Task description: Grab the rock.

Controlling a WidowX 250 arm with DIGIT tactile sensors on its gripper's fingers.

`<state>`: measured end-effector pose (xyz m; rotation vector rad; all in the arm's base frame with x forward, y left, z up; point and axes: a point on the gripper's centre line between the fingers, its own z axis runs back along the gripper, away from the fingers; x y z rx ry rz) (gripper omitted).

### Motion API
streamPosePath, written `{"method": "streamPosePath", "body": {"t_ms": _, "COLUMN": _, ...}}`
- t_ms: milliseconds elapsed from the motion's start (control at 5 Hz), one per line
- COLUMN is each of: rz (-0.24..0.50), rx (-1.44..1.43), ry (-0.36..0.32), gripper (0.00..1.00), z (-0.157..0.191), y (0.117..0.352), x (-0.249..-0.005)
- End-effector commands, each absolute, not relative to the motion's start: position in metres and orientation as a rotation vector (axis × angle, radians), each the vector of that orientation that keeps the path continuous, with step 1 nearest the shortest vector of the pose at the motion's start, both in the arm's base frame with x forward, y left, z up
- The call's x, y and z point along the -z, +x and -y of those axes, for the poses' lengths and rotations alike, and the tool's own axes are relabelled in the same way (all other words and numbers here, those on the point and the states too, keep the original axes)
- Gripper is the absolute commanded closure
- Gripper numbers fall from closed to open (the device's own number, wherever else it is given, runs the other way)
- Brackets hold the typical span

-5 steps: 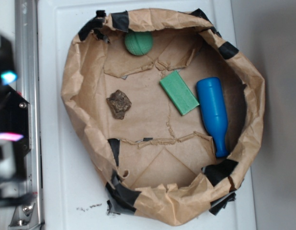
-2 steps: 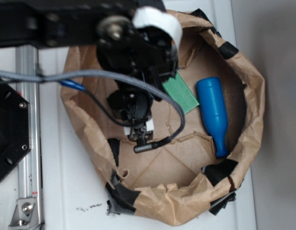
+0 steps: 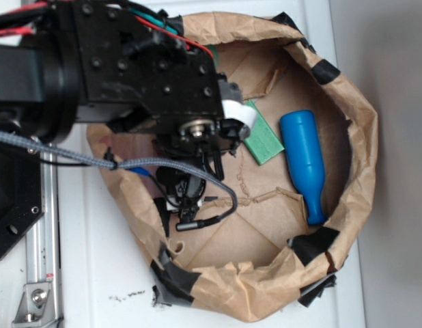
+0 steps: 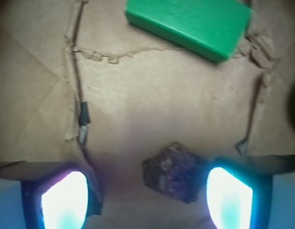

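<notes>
lying in the paper-lined bowl (image 3: 361, 130) with a green block (image 4: 188, 24), the rock (image 4: 175, 171) sits between the wide-open, empty pincer (image 4: 147, 200)

Soft blur, glaring bright fingertips (image 4: 229, 196)

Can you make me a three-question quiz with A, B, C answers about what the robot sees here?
1. Where is the rock? A between the jaws, nearer one side; B on the green block; C outside the paper bowl.
2. What colour is the bottle? A red; B blue; C yellow.
3. How are the jaws of the gripper? A shut on the rock; B open; C shut on the block.

Answers: 1 A, the wrist view shows it between them, off-centre. 2 B, plainly blue. 3 B, a wide gap shows.
</notes>
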<state>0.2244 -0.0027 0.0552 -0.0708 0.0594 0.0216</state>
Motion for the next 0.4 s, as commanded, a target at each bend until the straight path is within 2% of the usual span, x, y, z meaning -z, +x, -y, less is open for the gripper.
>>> {"method": "streamPosePath", "body": {"t_ms": 0, "rz": -0.019, "rx": -0.013, "ry": -0.068, "gripper": 0.0, "z": 0.002, "y": 0.225, "x": -0.061}}
{"method": "streamPosePath", "body": {"t_ms": 200, "rz": -0.068, "rx": -0.013, "ry": 0.041, "gripper": 0.0, "z": -0.017, "y": 0.218, "x": -0.014}}
